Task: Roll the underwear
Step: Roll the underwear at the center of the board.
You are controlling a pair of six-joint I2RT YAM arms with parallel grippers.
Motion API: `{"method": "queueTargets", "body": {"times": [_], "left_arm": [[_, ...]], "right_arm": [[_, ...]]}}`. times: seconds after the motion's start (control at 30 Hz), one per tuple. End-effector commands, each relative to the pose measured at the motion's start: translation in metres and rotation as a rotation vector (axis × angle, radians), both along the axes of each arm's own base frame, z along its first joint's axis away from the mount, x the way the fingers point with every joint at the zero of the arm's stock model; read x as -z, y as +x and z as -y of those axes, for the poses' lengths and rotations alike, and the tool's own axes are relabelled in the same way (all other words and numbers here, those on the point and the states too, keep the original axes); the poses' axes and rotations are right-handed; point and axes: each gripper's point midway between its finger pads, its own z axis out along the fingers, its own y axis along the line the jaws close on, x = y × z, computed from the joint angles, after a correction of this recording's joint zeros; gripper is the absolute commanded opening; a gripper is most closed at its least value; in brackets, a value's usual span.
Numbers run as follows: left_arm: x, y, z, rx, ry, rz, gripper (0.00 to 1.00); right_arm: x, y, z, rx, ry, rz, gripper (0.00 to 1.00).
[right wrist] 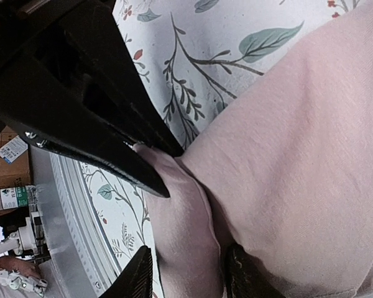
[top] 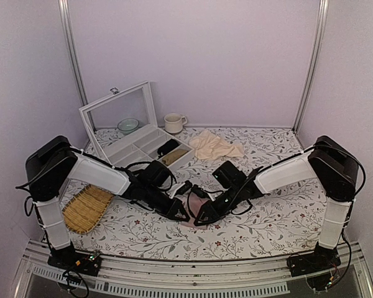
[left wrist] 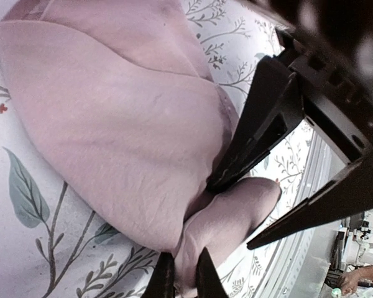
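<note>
I work in a robot test booth inside a lab, not a home. Plain lilac panel walls (top: 205, 56) framed by bare aluminium posts (top: 73, 49) box me in. A slotted metal rail (top: 193, 273) edges my table, and past it stand a brown cardboard box (right wrist: 0, 171) and a clear plastic bottle (right wrist: 9, 197).

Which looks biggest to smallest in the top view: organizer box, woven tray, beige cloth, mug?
1. organizer box
2. woven tray
3. beige cloth, close to the tray and farther back, so unsure
4. mug
</note>
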Motion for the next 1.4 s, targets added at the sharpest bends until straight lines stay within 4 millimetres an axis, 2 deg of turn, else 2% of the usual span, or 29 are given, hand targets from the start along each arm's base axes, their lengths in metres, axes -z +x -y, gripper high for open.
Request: {"method": "queueTargets", "body": {"times": [0.0,0.17,0.33,0.57,0.73,0.87,1.13,1.37], "left_arm": [[0.026,-0.020,-0.012,0.024,0.102,-0.077,0.00],[0.025,-0.022,-0.006,0.054,0.096,-0.066,0.00],[0.026,-0.026,-0.003,0.073,0.101,-0.066,0.00],[0.024,-0.025,-0.002,0.079,0.095,-0.058,0.00],[0.025,-0.026,-0.001,0.083,0.096,-0.059,0.00],[0.026,-0.026,0.000,0.080,0.103,-0.064,0.00],[0.027,-0.025,0.000,0.075,0.110,-0.068,0.00],[0.027,-0.025,0.001,0.076,0.109,-0.069,0.00]], "right_arm": [[-0.008,0.020,0.014,0.040,-0.063,0.136,0.41],[0.002,0.014,0.011,0.033,-0.060,0.117,0.41],[-0.018,0.022,0.010,0.074,-0.035,0.195,0.43],[-0.051,0.033,0.020,0.131,-0.038,0.340,0.46],[-0.067,0.024,0.021,0.133,-0.028,0.434,0.47],[-0.070,0.012,0.020,0.133,-0.037,0.538,0.47],[-0.058,-0.023,0.009,0.052,-0.108,0.707,0.47],[-0.043,-0.022,0.002,0.003,-0.179,0.787,0.47]]}}
